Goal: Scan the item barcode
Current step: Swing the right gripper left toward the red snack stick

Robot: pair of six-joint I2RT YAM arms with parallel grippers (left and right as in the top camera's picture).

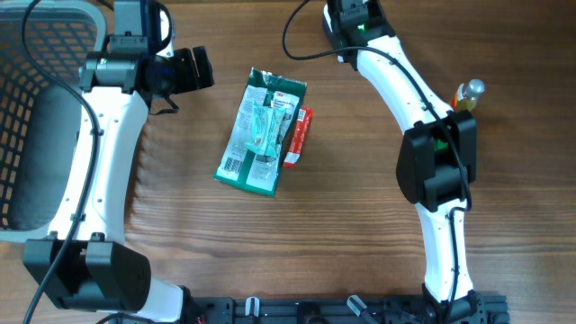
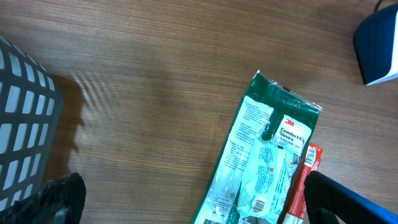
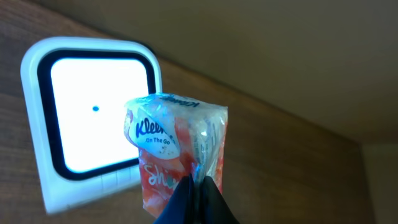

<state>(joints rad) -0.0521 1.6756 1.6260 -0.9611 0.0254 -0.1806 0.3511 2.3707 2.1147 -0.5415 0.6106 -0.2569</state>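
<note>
The Kleenex tissue pack (image 3: 177, 155) is coral-orange under clear film, with a white oval label lettered in blue. The scanner (image 3: 93, 81) has a white casing and a black band around a glowing white panel with one blue dot. The 3M packet (image 1: 261, 135) is dark green, the table (image 1: 342, 225) brown woodgrain, and the basket (image 1: 36, 54) a grey lattice.

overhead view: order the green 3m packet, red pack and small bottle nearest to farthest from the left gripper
From the left gripper:
1. green 3M packet, mid-table, just to its right
2. red pack, against the packet's far edge
3. small bottle, far right
</note>
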